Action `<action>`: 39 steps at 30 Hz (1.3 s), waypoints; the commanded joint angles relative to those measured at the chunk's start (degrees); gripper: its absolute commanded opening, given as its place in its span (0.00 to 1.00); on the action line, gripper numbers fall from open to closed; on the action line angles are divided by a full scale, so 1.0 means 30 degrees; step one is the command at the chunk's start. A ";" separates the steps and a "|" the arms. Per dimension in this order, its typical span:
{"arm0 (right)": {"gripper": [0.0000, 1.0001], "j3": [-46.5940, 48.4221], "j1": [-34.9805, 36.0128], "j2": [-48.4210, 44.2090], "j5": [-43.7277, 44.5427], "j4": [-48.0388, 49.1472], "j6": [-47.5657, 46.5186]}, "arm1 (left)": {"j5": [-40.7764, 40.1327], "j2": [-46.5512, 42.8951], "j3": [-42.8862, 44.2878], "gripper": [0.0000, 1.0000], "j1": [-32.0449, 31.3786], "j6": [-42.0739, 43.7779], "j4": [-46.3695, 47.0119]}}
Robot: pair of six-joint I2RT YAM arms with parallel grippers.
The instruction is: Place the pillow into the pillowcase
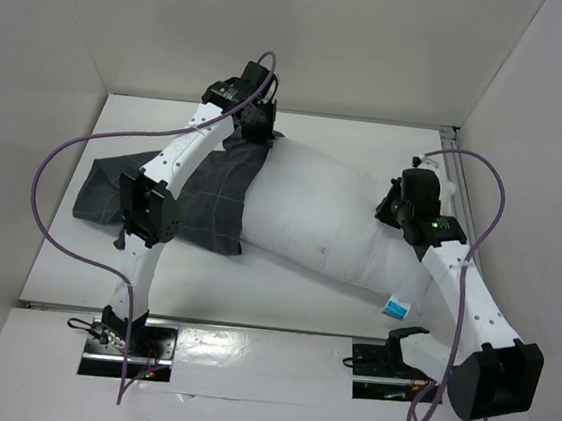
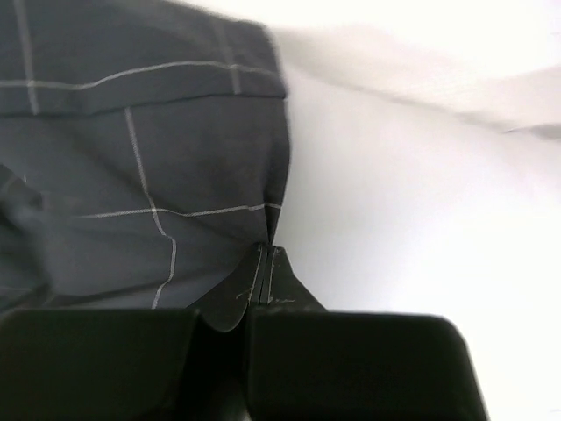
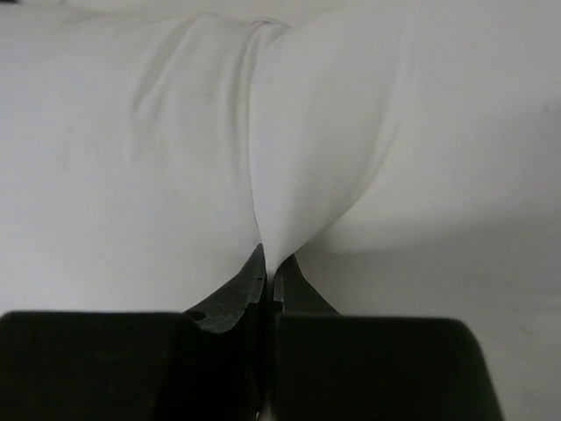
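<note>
As both arms bend over the white table (image 1: 75, 259), we see the pillow (image 1: 331, 211) lying slantwise across the middle, its left end toward the far side and its right end toward the near right. A small blue-and-white tag (image 1: 397, 307) shows at its near right corner. The pillowcase (image 1: 187, 196), dark grey with a thin light check, lies limp on the left part of the table. Its right edge rests against the pillow's left end, and we cannot tell how much of the pillow, if any, is inside it.

The left gripper (image 1: 259, 133) sits at the far corner of that edge. Its wrist view shows the jaws pressed together on the grey cloth right where it meets the white pillow. The right gripper (image 3: 270, 267) is at the pillow's right end, fingers pinched tight on a fold of the white cover, which draws up into a ridge from the tips. Purple cables loop from both arms.
</note>
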 commanded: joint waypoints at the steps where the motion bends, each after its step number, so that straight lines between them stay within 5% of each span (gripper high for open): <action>1: 0.00 0.1754 0.2165 -0.1296 -0.1351 -0.1370 -0.0845 | 0.1927 -0.1055 0.1372 0.00 -0.0413 0.0457 0.0697; 10: 0.00 0.5918 0.7470 -0.1737 0.1320 -0.3545 -0.0206 | 0.7050 -0.2930 0.1874 0.00 -0.2755 -0.0799 0.1983; 19: 0.00 0.1731 0.8796 -0.0917 0.3544 -0.2256 0.1762 | 0.6124 0.0083 0.0991 0.00 -0.3462 -0.0101 0.1696; 20: 0.00 0.1526 0.8621 -0.0917 0.4039 -0.2662 0.2023 | 0.5509 0.0085 0.0993 0.04 -0.3462 0.0076 0.1432; 21: 0.00 0.1524 0.8619 -0.0917 0.4305 -0.2927 0.2026 | 0.4981 -0.0176 0.0993 0.18 -0.3462 0.0310 0.1429; 25: 0.58 0.3160 0.7830 -0.0917 0.5067 -0.4392 0.1033 | 0.1706 -0.2108 0.1196 0.89 -0.3230 0.1774 0.1019; 26: 0.75 0.4324 0.7828 -0.0569 0.5070 -0.4714 0.0247 | 0.1202 -0.2576 0.1372 0.93 -0.3227 0.1951 0.0700; 29: 0.88 0.6467 0.7828 0.0658 0.5304 -0.6032 -0.1161 | -0.0819 -0.4918 0.0589 0.95 -0.2380 0.2392 0.0259; 34: 0.95 1.0631 1.1423 0.3209 0.7585 -0.6797 -0.2103 | -0.6340 -0.9978 -0.3715 0.93 -0.1645 0.2338 0.0257; 39: 1.00 1.2303 1.6025 0.7720 0.9960 -0.6973 -0.2545 | -0.7798 -1.5375 -1.4225 0.88 -0.1235 0.0288 0.2567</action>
